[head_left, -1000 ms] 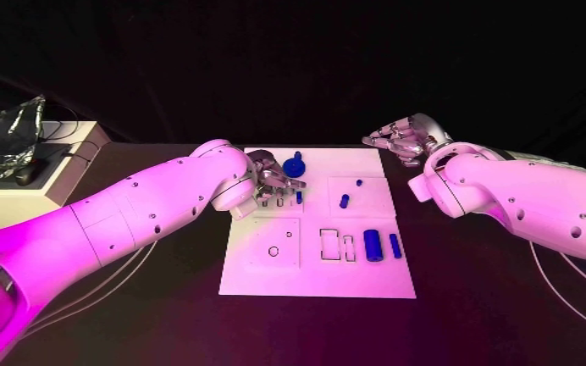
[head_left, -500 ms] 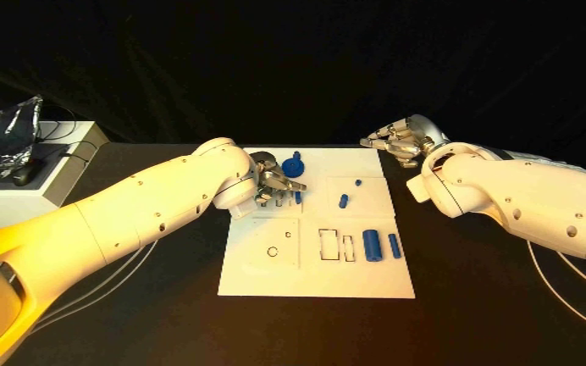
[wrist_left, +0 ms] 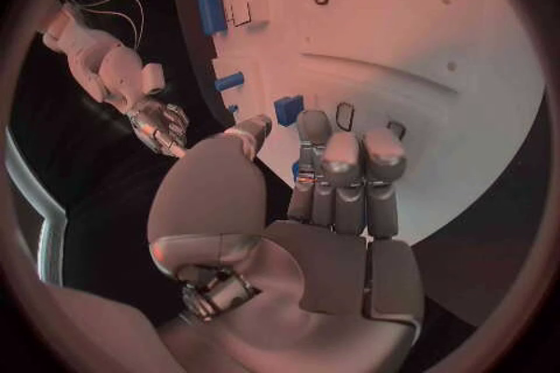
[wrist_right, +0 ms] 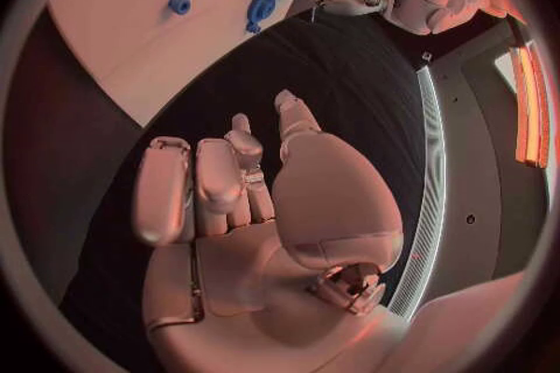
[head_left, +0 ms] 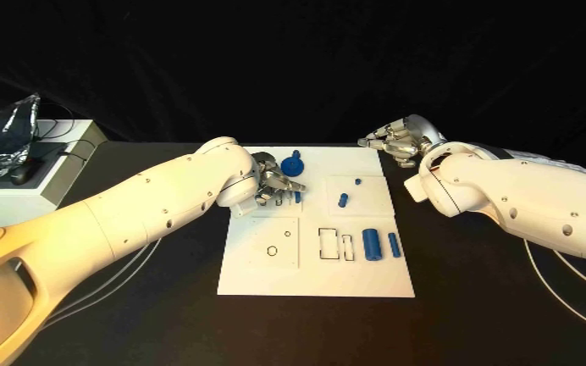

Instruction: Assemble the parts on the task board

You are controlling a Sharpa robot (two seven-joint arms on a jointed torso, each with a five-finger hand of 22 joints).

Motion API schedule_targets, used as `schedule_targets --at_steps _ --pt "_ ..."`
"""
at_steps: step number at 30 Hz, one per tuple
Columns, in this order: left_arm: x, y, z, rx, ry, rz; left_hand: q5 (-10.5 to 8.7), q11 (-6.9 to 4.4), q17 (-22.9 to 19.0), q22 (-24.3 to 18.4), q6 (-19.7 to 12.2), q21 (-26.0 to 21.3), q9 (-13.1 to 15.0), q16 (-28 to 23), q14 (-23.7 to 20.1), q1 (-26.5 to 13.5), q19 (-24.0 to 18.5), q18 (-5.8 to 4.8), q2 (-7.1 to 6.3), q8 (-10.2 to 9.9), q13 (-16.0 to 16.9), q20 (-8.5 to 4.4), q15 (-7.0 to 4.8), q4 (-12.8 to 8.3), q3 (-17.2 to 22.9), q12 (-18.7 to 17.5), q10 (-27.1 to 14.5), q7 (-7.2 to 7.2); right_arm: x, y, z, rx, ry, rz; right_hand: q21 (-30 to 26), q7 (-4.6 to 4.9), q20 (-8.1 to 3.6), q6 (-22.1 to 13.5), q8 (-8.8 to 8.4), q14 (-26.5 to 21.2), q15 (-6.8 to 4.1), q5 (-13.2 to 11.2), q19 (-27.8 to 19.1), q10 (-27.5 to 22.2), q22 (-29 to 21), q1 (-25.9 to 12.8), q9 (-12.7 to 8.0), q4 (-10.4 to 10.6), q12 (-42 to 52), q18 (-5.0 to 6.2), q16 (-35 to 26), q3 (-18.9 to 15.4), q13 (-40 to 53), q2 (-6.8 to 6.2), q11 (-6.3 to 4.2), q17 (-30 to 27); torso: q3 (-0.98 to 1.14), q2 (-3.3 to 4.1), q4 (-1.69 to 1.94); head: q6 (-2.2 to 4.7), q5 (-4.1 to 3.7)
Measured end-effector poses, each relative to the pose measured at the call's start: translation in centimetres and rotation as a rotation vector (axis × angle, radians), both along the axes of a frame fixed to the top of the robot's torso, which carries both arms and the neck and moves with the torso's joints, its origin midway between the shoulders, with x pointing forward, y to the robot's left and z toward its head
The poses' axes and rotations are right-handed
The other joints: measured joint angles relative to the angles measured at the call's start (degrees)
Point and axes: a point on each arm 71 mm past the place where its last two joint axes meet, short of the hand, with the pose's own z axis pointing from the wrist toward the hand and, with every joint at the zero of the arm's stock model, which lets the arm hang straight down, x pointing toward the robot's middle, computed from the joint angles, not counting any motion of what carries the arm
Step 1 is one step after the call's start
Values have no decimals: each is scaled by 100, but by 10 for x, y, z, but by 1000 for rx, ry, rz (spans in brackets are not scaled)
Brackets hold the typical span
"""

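Observation:
The white task board (head_left: 317, 274) lies mid-table. My left hand (head_left: 271, 185) hovers over its far left part, fingers bent and close together with nothing seen in them (wrist_left: 339, 170). Just beyond the fingers stands a blue knob-shaped part (head_left: 293, 164). A small blue peg (head_left: 297, 197) sits by the fingertips, and two more small pieces (head_left: 343, 200) (head_left: 358, 182) lie to the right. A thick blue cylinder (head_left: 373, 246) and a thin one (head_left: 395, 245) lie near the right edge. My right hand (head_left: 393, 139) hangs past the board's far right corner, fingers curled in and holding nothing (wrist_right: 216, 177).
Empty outlined slots (head_left: 329, 244) and a small ring hole (head_left: 270, 251) mark the board's near half. A pale box (head_left: 43, 175) with cables and a foil bag stands at the table's far left. Black tabletop (head_left: 489, 298) surrounds the board.

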Motion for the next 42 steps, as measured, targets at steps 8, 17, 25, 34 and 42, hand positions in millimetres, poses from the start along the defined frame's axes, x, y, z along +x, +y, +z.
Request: schedule_targets --at_steps 8,17,25,34,42 --pt "1 -2 -3 6 8 -1 0 -22 0 30 0 0 28 0 0 0 0 0 0 -23 -10 0 0 -3 -3 8 -22 0 0 1 0 -1 1 2 0 0 0 0 0 0 0 0 0 6 0 0 0 0 0 0 0 0 0 0 6 0 -3 16 -4 -10 -4" --pt "2 -5 -3 7 10 -6 0 -22 -1 56 1 0 49 0 0 0 0 1 0 -23 -24 0 0 -27 -27 29 -22 0 0 3 0 -2 2 6 0 -1 0 0 0 0 0 0 0 7 -1 0 0 0 0 0 0 0 1 0 6 1 2 24 -9 -35 -4" --pt "1 -5 -3 8 12 -10 0 -22 12 95 1 0 70 22 0 99 21 1 99 -46 -35 21 0 -82 -15 50 -22 0 0 3 0 -3 3 7 -35 -1 0 0 0 0 0 0 0 7 -2 0 0 16 0 0 0 -16 1 0 7 1 3 21 -4 -38 -12" --pt "2 -5 -3 10 16 -16 -3 -42 44 181 21 0 86 78 -1 299 50 1 190 -101 -68 -9 0 -408 247 72 -44 -20 0 3 -2 -4 8 9 -35 -1 0 -1 0 0 0 -1 0 7 -2 0 -1 16 0 0 0 -16 1 0 7 1 4 21 -4 -41 -20" --pt "2 -6 -1 6 16 -27 -9 -42 58 227 21 -26 33 78 -1 424 50 -89 263 -196 -93 -9 0 -659 554 72 -46 -19 0 3 -3 -5 12 11 -35 -1 0 -1 0 0 0 -1 0 8 -3 0 -1 16 0 0 0 -16 1 0 7 -7 4 25 -8 -46 -20"
